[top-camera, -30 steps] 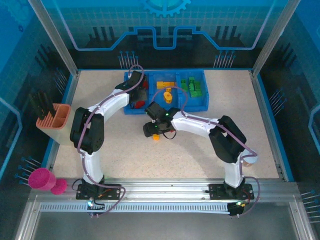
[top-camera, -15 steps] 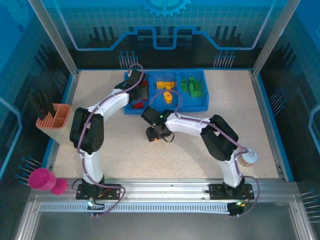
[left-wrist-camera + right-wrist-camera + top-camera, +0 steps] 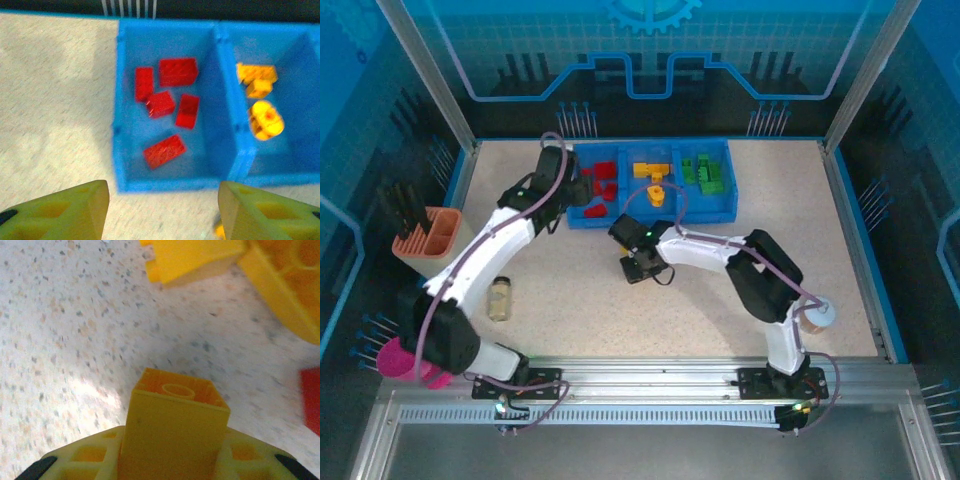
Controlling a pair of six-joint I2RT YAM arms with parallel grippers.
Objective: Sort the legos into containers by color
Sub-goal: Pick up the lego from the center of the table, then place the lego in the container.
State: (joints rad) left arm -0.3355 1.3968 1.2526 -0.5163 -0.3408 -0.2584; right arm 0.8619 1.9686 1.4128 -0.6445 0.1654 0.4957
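Magenta cup (image 3: 404, 357): is sitting at the 8 o'clock corner of the table (image 3: 580, 325), partly behind the left arm's elbow.
Whitish cup (image 3: 817, 314): is showing beside the right arm's lower link, at 4 o'clock on the table.
Pale jar (image 3: 500, 298): is resting on the bare tabletop at 7 o'clock of the tray (image 3: 650, 221), well apart from it.
Right gripper (image 3: 640, 268): is hanging low over the tabletop at 6 o'clock of the tray, near its front wall but apart from it.
Right gripper's hold: its fingers (image 3: 82, 457) are standing narrow and pinching a yellow brick (image 3: 175, 425); the brick is sticking out past the fingertips, hollow end pointing away from the wrist.
Beyond that brick: blurred yellow shapes are lying at 12 to 2 o'clock in the right wrist view and a red edge at 3 o'clock; I cannot tell what they are.
Peach-orange holder (image 3: 432, 238): is standing at the table's 9 o'clock edge, with dark sticks rising from its slots.
Left gripper (image 3: 162, 200): is hovering over the tray's 9 o'clock side, jaws standing wide with nothing between them.
Left compartment (image 3: 210, 150): is holding five red bricks (image 3: 164, 150), all lying loose on its floor.
Middle compartment (image 3: 295, 150): is holding yellow-orange bricks (image 3: 256, 74), two rectangular ones touching at its 12 o'clock end and a round one just at 6 o'clock of them.
Right compartment (image 3: 712, 202): is holding green bricks (image 3: 705, 172), clustering toward its 12 o'clock end.
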